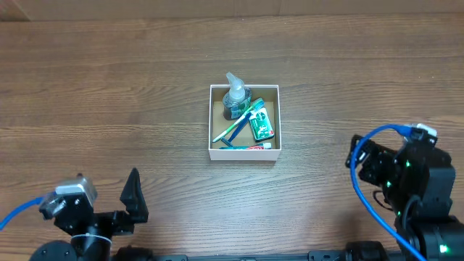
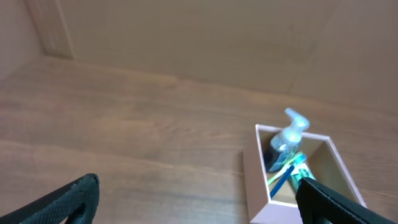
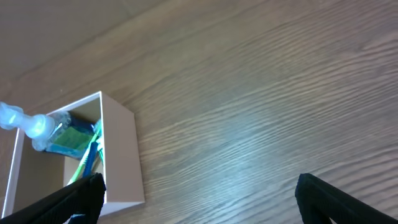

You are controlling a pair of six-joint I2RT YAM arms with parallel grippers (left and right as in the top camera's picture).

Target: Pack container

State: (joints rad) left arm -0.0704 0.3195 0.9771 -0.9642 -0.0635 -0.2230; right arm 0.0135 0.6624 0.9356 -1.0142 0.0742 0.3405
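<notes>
Container (image 1: 243, 154) on the counter (image 1: 109, 87) holds a bottle (image 1: 235, 96) and toothbrushes (image 1: 239, 125); left tool (image 2: 199, 208) and right tool (image 3: 199, 202) both spread, empty, well apart from it.

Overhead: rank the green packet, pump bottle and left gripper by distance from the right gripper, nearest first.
1. green packet: right side of the container, the side facing the right gripper.
2. pump bottle: far-left corner of the container.
3. left gripper: well beyond the container, near-left.
</notes>
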